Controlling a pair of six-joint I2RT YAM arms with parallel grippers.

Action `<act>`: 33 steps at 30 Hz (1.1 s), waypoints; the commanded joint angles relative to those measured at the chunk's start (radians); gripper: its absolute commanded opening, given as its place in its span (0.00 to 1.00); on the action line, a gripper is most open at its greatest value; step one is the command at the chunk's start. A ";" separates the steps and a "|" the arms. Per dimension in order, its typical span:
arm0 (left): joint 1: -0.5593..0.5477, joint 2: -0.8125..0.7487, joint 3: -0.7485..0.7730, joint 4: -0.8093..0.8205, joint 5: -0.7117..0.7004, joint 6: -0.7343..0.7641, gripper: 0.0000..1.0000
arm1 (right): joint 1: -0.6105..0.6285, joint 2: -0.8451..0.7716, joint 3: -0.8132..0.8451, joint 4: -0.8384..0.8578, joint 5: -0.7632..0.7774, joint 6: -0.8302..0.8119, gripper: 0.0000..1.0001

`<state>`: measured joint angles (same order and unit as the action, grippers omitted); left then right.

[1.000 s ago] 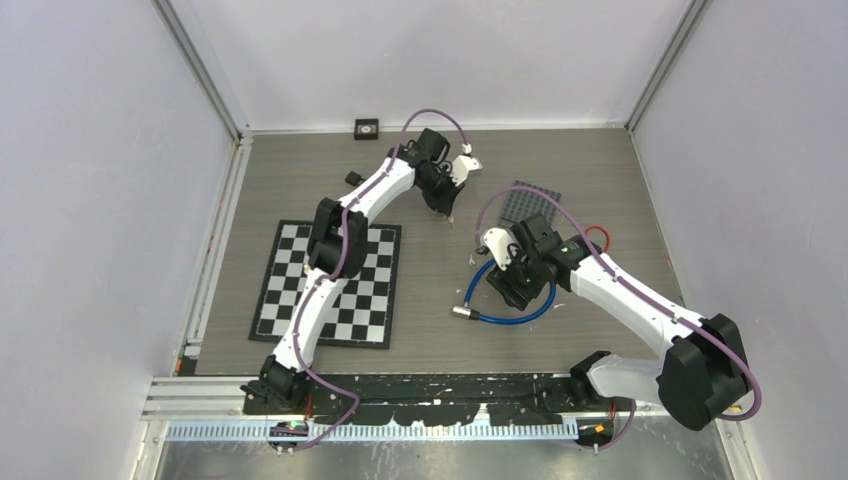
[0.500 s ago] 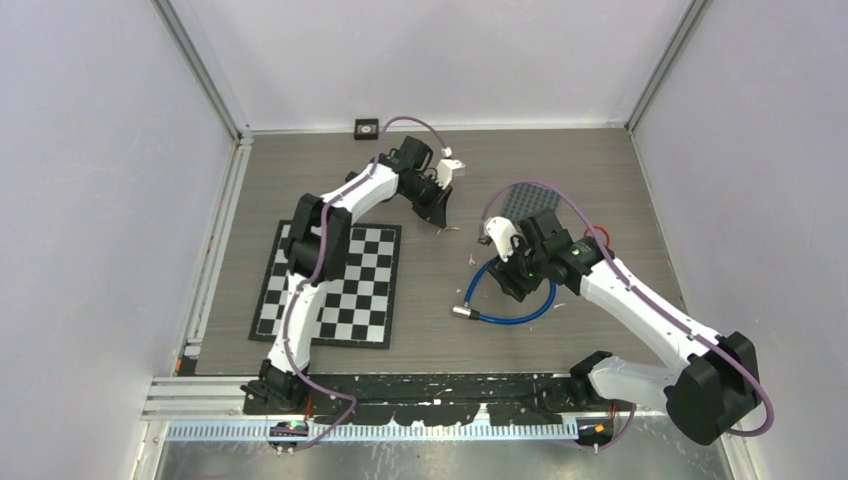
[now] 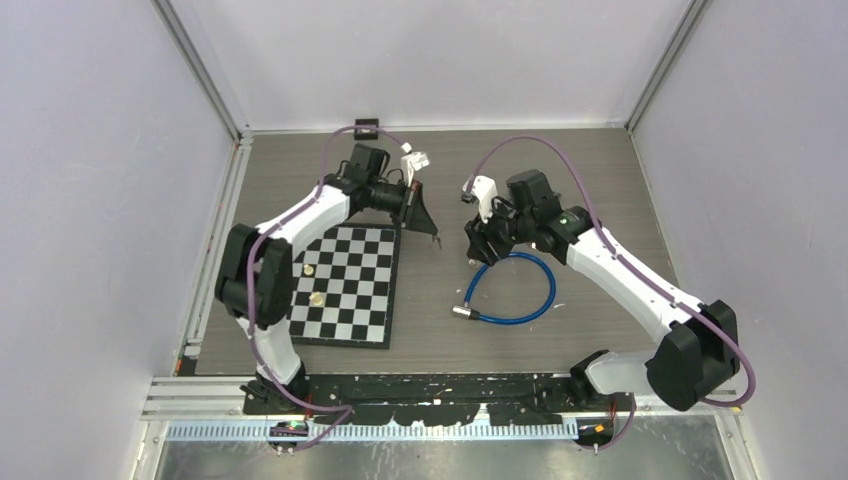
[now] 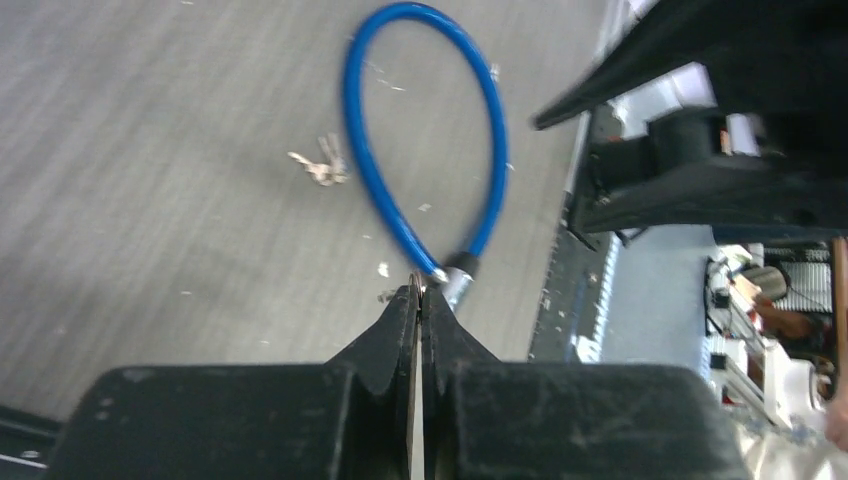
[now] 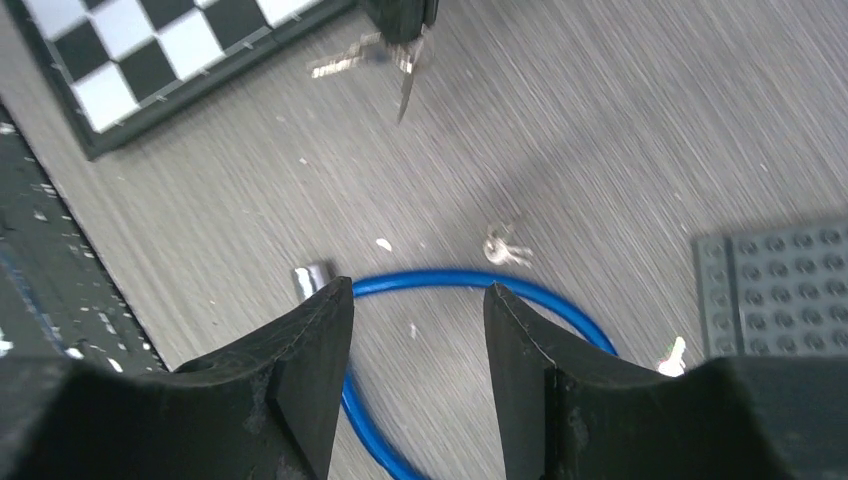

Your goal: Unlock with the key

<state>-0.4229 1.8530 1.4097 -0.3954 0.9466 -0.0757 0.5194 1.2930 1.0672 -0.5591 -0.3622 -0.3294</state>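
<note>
The desk (image 3: 600, 170) carries a chessboard (image 3: 350, 300) on its left side. The right gripper (image 3: 477, 244) hangs over the middle of the desk, jaws released and holding nothing. It is above the far side of the lock (image 3: 510, 321), a blue cable loop lying flat with its silver end (image 3: 462, 311) toward the near edge. The left gripper (image 3: 428, 225), beside the board's far right corner, has its jaws clenched on a key (image 5: 405, 85), seemingly one of a small dangling bunch. Just outside the loop lie loose keys (image 5: 505, 248).
</note>
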 commanded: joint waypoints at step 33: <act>0.004 -0.322 -0.380 0.595 0.108 -0.684 0.00 | 0.151 0.073 0.019 0.300 0.061 0.097 0.43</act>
<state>-0.4225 1.5665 1.0412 0.1459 1.0340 -0.7403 0.6640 1.3766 1.0653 -0.3065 -0.2897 -0.2424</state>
